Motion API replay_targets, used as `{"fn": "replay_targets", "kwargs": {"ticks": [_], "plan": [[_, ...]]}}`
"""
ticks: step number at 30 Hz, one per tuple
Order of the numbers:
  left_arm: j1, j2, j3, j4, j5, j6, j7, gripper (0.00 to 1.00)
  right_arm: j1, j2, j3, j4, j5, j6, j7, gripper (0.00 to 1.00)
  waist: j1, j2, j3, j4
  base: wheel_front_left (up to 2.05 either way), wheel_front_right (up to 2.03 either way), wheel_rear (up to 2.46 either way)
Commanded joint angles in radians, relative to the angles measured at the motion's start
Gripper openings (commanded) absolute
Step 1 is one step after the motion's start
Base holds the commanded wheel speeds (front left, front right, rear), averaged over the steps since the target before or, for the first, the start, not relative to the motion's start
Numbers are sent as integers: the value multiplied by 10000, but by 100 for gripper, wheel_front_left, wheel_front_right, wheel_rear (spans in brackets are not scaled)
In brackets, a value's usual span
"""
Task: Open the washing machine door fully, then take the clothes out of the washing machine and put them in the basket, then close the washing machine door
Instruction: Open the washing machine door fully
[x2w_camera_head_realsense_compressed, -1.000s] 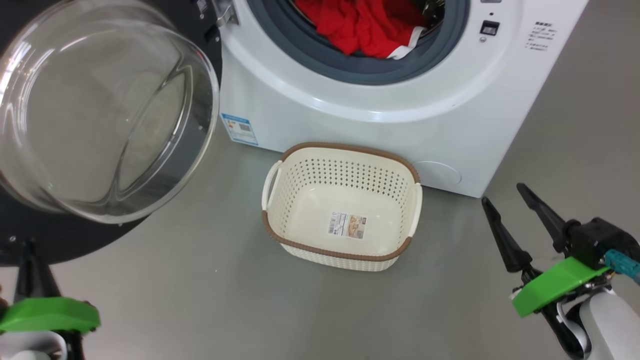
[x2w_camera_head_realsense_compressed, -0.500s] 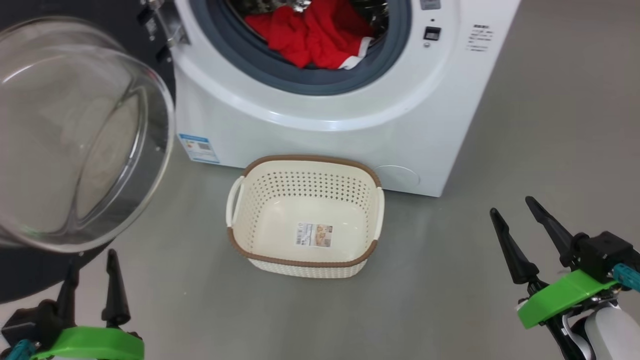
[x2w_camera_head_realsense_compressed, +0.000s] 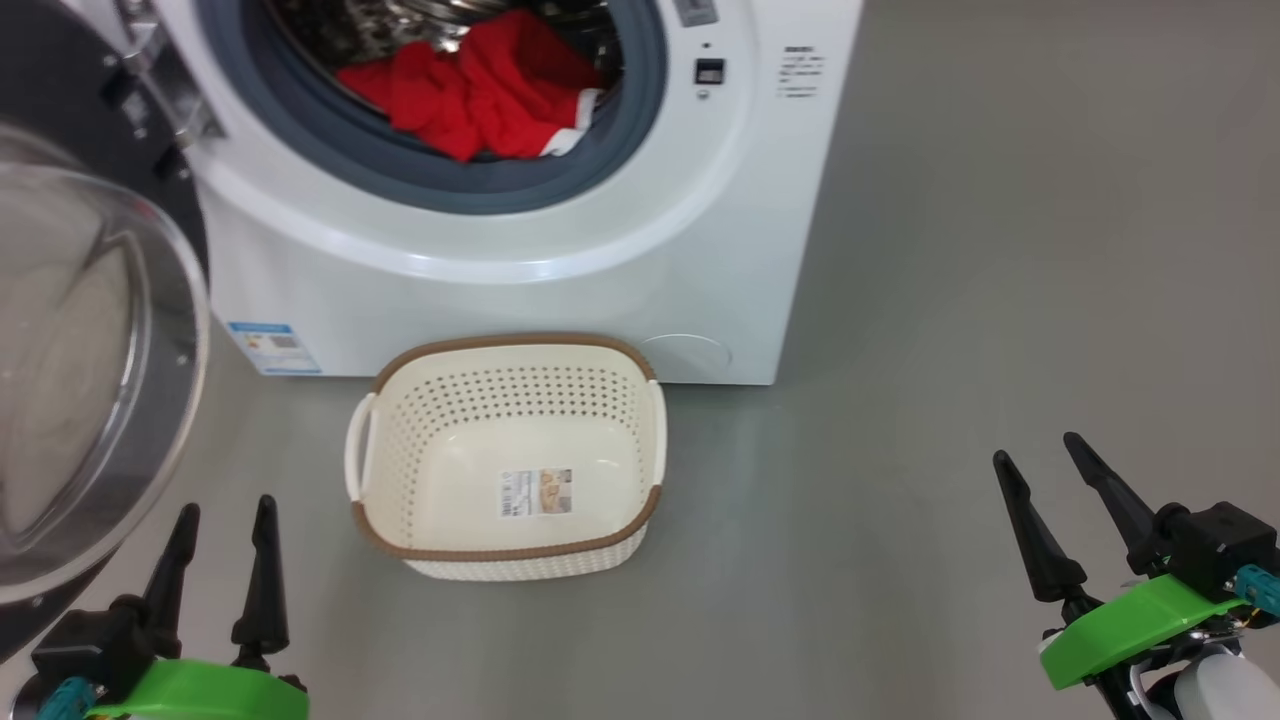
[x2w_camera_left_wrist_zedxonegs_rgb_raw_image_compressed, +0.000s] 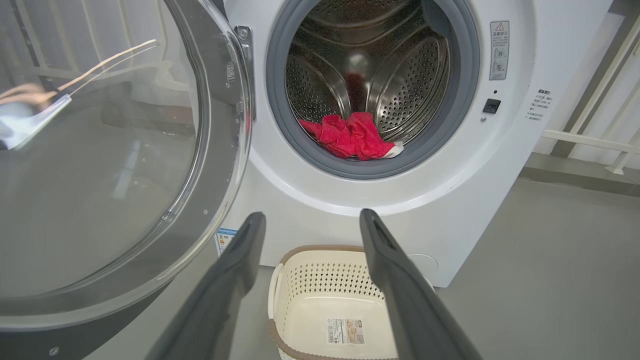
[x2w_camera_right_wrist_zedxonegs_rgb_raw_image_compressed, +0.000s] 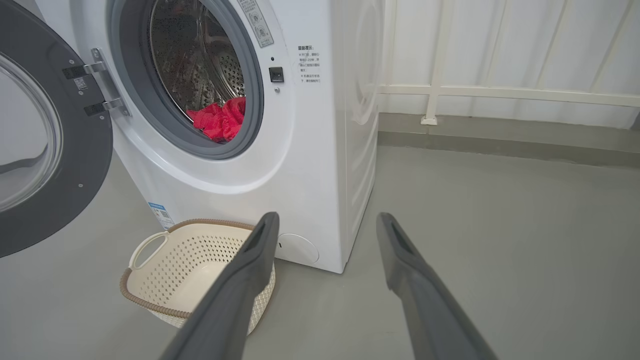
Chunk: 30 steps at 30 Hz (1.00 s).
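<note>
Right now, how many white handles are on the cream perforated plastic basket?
2. The left handle sits on the side of the cream perforated plastic basket nearer the black-rimmed glass door; the right handle sits on the opposite side. None seems hidden.

In the head view the washing machine door (x2w_camera_head_realsense_compressed: 85, 380) runs off the left edge, and the washing machine (x2w_camera_head_realsense_compressed: 500, 285) is cut by the top edge across its drum mouth. The clothes (x2w_camera_head_realsense_compressed: 470, 95) lie low in the drum, their underside hidden behind the grey seal (x2w_camera_head_realsense_compressed: 480, 192), so the garments cannot be counted. The print on the paper label (x2w_camera_head_realsense_compressed: 537, 492) in the basket (x2w_camera_head_realsense_compressed: 520, 400) and on the blue sticker (x2w_camera_head_realsense_compressed: 272, 347) is too small to read, and in the right wrist view a finger (x2w_camera_right_wrist_zedxonegs_rgb_raw_image_compressed: 245, 280) of the right gripper (x2w_camera_right_wrist_zedxonegs_rgb_raw_image_compressed: 327, 220) covers one end of the basket.
</note>
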Motion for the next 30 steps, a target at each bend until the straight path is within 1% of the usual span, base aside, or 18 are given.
{"fn": "replay_targets", "kwargs": {"ticks": [1, 5, 13, 22, 30], "plan": [[-1, 380, 208, -304, -113, -30, -63, 100, 76, -85, 73, -287, 24, 16, -120, 100, 0, 0, -70, -486, 0, 0, 0], [114, 525, 5, -471, -242, -30, -63, 100, 156, -56, -58, -308, 8, 16, -120, 100, 0, 0, -79, -846, 0, 0, 0], [364, 553, -59, -695, -353, -30, -63, 100, 290, 17, -372, -429, 24, 16, -120, 100, 0, 0, -86, -1336, 0, 0, 0], [605, 580, -63, -856, -345, -30, -63, 100, 602, 164, -646, -527, 158, 16, -120, 100, 0, 0, -146, -1506, 0, 0, 0], [751, 570, -138, -873, -352, -30, -63, 100, 830, 223, -822, -527, 194, 16, -120, 100, 0, 0, -200, -1463, 0, 0, 0]]}}
